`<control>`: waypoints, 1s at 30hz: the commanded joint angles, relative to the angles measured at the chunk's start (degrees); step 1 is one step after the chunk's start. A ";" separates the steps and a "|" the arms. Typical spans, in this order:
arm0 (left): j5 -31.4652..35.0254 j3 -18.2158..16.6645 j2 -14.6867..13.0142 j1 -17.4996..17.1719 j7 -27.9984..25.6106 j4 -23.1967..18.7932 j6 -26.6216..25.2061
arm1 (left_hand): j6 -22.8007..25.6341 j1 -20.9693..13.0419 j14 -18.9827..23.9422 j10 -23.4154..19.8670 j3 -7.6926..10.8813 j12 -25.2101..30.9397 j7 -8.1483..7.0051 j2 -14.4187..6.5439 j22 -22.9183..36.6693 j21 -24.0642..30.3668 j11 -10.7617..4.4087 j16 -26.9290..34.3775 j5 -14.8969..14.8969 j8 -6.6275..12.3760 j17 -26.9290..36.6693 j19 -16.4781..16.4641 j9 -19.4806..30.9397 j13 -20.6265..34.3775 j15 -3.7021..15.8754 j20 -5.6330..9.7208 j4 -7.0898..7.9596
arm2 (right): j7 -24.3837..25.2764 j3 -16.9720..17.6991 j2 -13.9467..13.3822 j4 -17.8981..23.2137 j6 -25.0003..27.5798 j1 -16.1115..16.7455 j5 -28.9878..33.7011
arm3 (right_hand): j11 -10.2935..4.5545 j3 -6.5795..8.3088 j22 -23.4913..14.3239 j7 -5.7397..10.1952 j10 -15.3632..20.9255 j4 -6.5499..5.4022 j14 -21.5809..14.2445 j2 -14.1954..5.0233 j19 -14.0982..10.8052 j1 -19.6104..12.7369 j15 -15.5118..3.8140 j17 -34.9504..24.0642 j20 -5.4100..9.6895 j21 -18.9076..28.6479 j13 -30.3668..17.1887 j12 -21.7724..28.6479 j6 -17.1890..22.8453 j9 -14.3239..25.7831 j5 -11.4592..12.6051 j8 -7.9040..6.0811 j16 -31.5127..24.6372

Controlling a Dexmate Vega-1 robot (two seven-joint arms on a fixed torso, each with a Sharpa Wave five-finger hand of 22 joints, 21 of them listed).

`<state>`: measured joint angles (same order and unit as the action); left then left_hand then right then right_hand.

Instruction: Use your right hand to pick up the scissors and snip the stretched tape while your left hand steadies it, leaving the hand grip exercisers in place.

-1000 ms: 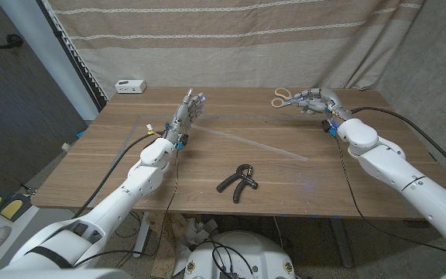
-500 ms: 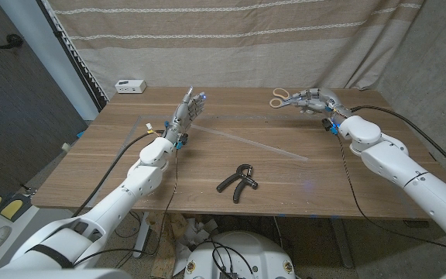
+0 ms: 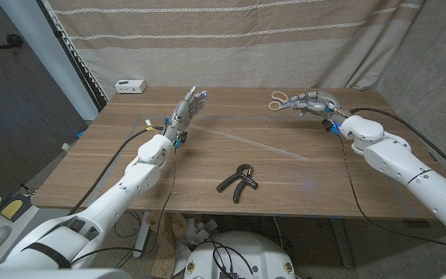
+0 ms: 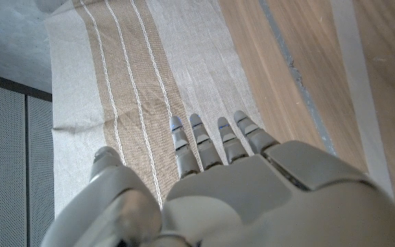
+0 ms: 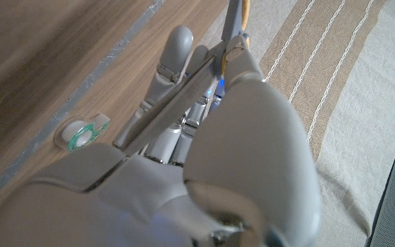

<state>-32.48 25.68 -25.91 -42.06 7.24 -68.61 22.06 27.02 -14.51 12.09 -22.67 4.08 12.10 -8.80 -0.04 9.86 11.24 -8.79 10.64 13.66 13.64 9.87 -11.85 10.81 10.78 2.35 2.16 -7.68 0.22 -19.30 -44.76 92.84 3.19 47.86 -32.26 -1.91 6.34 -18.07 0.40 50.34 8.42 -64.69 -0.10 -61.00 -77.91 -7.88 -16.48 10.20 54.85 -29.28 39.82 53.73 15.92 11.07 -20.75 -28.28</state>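
My right hand [image 3: 313, 101] is at the table's far right and holds the scissors [image 3: 279, 98], whose pale handles stick out toward the table's middle. In the right wrist view the scissors [image 5: 184, 89] lie along my fingers [image 5: 172, 58] under the thumb. A clear strip of tape [image 3: 246, 142] stretches across the wooden table [image 3: 91, 167] from the far left toward the right middle. My left hand [image 3: 191, 105] is raised beside the tape's left end with straight fingers [image 4: 214, 137] and holds nothing. One black hand grip exerciser [image 3: 238, 179] lies near the front edge.
A white box [image 3: 130, 85] sits at the far left corner. A small green tape dispenser [image 5: 84, 134] lies on the table by a grey line. A striped curtain [image 3: 231, 39] hangs behind the table. Cables trail along both arms.
My right hand has barely moved with the scissors. My left hand has edged a little farther up and away. The exerciser has not moved.
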 commanded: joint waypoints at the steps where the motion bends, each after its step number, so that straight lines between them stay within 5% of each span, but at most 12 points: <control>1: 1.12 0.33 -1.11 0.46 0.23 -1.66 -0.53 | 0.84 -0.95 0.12 -0.44 0.18 0.07 0.21 0.03 0.14 -0.20 -0.05 -0.15 0.50 0.31 0.05 -0.18 0.25 0.29 5.58 2.77 -0.62 | -1.70 0.33 -1.44 2.08 4.54 0.12 -4.31 | 0.23 0.01 0.17 -0.34 0.48 0.36 -5.17 -8.28 -0.40 -9.34 -5.58 0.17 2.80 0.80 -0.01 0.38 1.09 -0.25 -0.04 0.13 -0.09; 10: -0.14 -0.40 -1.41 -0.15 1.48 -3.25 0.72 | 1.08 -1.74 0.07 -0.51 0.45 0.05 0.38 0.05 0.14 -0.20 0.10 -0.16 0.52 0.29 0.05 -0.19 0.26 0.30 5.43 2.72 -0.96 | -4.22 0.85 -1.66 2.65 6.53 0.28 -8.68 | 0.97 0.17 0.64 -1.02 0.30 0.42 -6.09 -8.35 -0.83 -9.89 -5.55 0.77 2.81 1.73 0.21 0.22 0.50 -0.90 -0.27 1.12 0.04; 30: 3.95 -1.03 -6.98 -1.24 -1.19 -11.65 -2.39 | 2.16 -2.37 0.22 -0.84 0.62 0.10 0.95 0.23 0.21 -0.15 0.75 -0.05 0.29 0.36 0.12 -0.21 0.32 0.35 5.24 2.59 -1.00 | -8.01 0.29 -4.42 5.29 11.85 -1.14 -13.21 | 1.24 0.26 1.50 -1.15 0.58 0.33 -6.44 -8.34 -0.45 -10.17 -5.54 1.52 2.86 2.51 0.29 0.41 0.93 -1.53 -0.58 1.90 0.54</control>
<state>-30.51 24.82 -30.31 -43.25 6.76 -76.81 21.39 28.66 -16.25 12.09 -23.20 4.80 12.10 -7.77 0.19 9.87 11.24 -8.27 10.64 13.66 13.64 9.87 -11.85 10.80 10.78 2.35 2.16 -8.38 -6.04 -18.76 -47.75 96.87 12.13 47.27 -43.03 -1.18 6.42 -16.52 -0.83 50.28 8.54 -65.50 0.43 -61.66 -78.44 -7.69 -14.87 10.51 57.02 -28.94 39.83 54.14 14.36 10.63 -19.03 -27.93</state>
